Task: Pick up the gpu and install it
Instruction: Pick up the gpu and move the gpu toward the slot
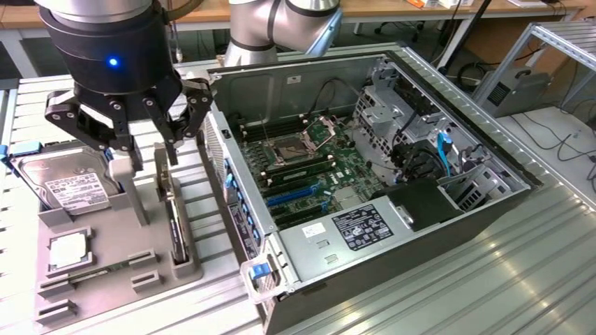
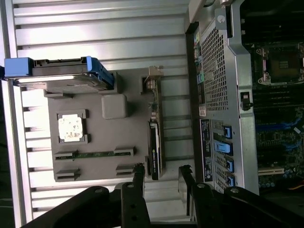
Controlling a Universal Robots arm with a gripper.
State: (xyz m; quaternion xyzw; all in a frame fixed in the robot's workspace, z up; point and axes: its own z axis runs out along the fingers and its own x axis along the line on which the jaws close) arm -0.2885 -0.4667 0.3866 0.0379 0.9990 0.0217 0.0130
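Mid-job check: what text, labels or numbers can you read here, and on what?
Nothing reads clearly enough to quote.
White label on the hard drive: print too small.
Label on the power supply: print too small.
Dark sticker on the rear of the case: blurred.
Strip on the gpu: blurred.
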